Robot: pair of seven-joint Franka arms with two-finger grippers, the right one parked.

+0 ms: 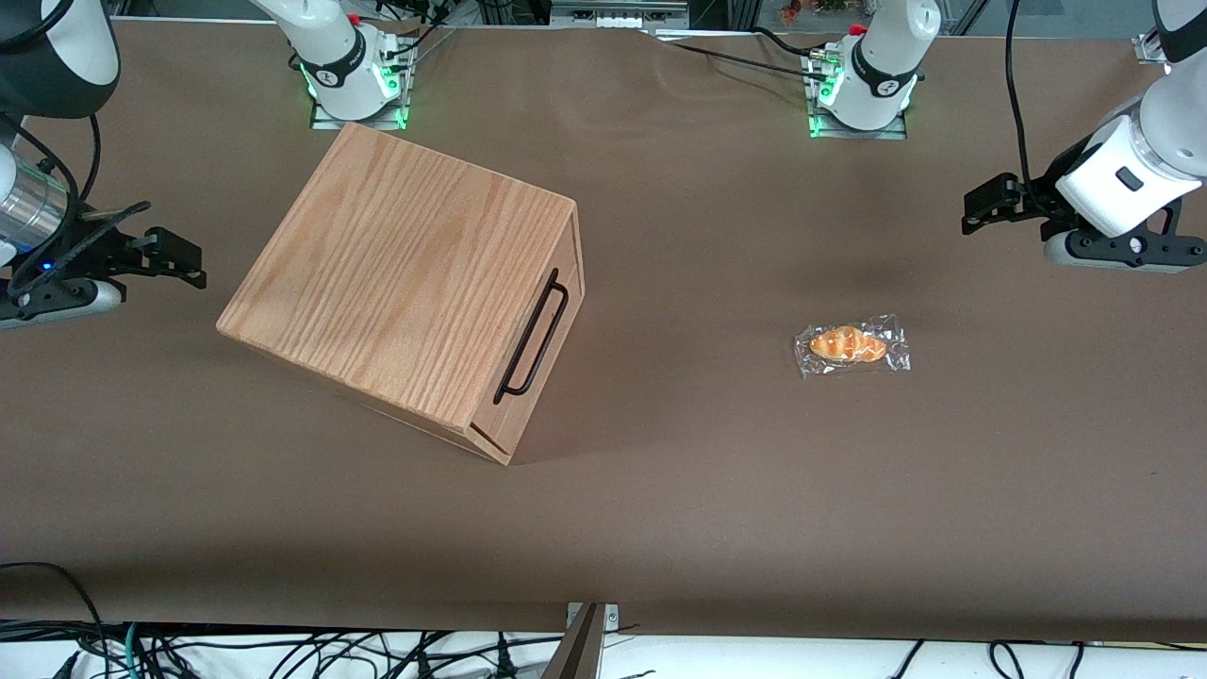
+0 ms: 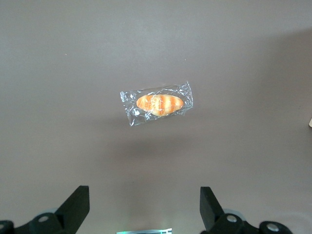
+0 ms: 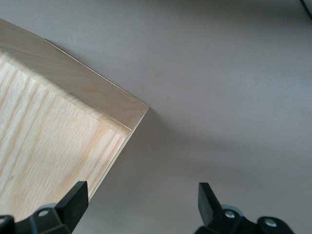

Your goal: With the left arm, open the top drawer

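Even overhead light, sharp frames, soft shadows beside the cabinet (image 1: 405, 283) (glare on bread wrapper (image 1: 852, 345)).

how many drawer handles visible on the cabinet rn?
1. A black bar handle on the top drawer, which faces the wrapped bun. Lower handles may be hidden from above. The left gripper hangs open toward the working arm's end, away from the handle.

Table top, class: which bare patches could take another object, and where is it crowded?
Bare brown table lies between the wooden cabinet and the wrapped bread, and all along the edge nearest the camera. Tightest is near the top drawer handle. The open gripper hovers toward the working arm's end.
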